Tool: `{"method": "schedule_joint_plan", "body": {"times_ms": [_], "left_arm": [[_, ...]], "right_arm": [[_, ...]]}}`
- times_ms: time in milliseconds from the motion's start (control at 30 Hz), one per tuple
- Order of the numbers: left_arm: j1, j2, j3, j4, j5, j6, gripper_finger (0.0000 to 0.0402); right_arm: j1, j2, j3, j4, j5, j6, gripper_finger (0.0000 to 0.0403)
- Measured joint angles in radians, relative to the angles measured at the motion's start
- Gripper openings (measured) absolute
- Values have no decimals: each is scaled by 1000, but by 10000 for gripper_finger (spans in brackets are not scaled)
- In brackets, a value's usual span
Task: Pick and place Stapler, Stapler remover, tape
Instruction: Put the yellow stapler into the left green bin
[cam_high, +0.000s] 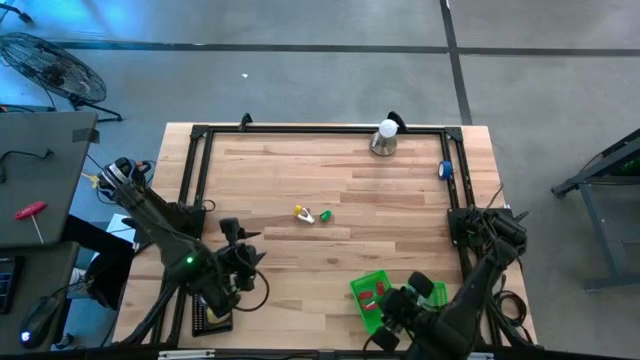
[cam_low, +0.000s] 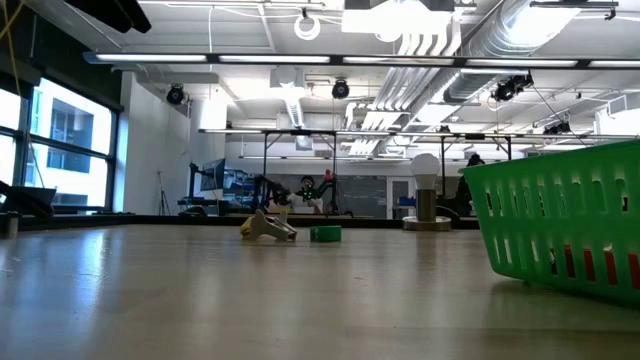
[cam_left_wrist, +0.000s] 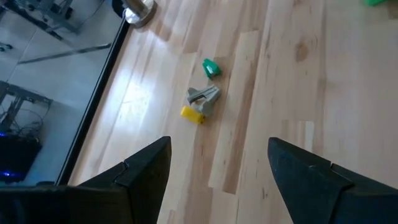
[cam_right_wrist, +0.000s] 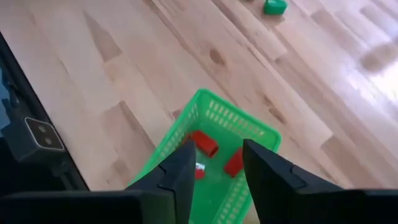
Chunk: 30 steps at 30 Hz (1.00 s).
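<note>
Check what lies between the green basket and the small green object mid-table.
Only bare wood, in the high view, between the green plastic basket and small green object.

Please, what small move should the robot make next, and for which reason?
Probably the right gripper should lift away from the green basket. It hangs right over the basket with nothing between its fingers, and a red thing already lies inside. A yellow and grey thing and a small green thing remain on the table, in front of the open left gripper.
</note>
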<state>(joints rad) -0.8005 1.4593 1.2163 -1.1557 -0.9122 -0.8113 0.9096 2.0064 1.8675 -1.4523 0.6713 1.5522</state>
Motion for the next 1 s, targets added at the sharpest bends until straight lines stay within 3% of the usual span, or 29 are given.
{"method": "schedule_joint_plan", "body": {"times_ms": [200,333,533,800,1000], "left_arm": [[70,0,0,90,0,171,260],[147,0,0,160,93,395,260],[330,0,0,195,380,735,260],[638,0,-2,258,681,873,260],[788,19,-86,422,937,984,260]], "right_arm": [[-17,0,0,25,33,-100,137],[-20,0,0,36,82,-146,138],[-19,0,0,39,118,-148,138],[-19,0,0,50,114,-159,138],[-18,0,0,75,135,-204,138]]}}
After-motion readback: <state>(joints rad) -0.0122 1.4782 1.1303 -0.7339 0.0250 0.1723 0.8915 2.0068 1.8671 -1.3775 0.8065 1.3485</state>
